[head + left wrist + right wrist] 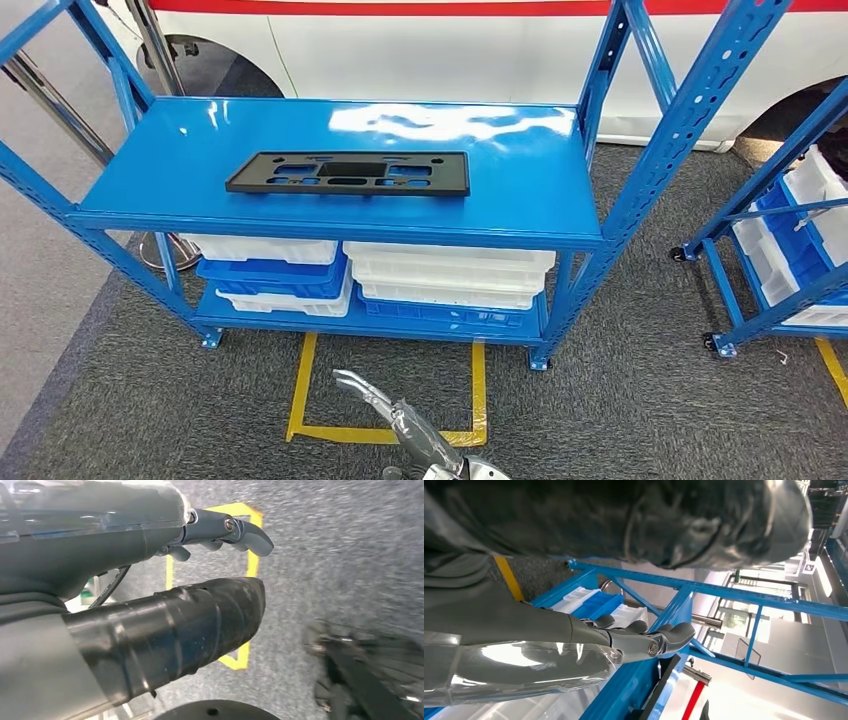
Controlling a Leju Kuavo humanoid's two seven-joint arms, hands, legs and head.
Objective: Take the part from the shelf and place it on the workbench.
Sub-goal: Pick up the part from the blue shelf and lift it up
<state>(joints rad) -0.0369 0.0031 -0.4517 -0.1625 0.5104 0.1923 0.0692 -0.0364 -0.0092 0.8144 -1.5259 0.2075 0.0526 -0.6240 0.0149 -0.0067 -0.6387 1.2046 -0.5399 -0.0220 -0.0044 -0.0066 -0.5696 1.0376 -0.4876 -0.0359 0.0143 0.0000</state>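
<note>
The part (350, 173) is a flat black rectangular plate with cut-outs. It lies on the top level of the blue shelf (520, 190), about midway between its left and right ends. Its edge (663, 682) also appears in the right wrist view. My right hand (400, 420) is low in front of the shelf, over the floor, well short of the part. Its fingers (664, 637) stretch toward the shelf and hold nothing. My left hand (150, 595) hangs over the grey carpet, fingers extended and empty.
White and blue bins (440, 275) are stacked on the shelf's lower level. A yellow tape square (478, 395) marks the carpet before the shelf. A second blue rack with bins (790, 230) stands at the right. A white vehicle (450, 50) is behind.
</note>
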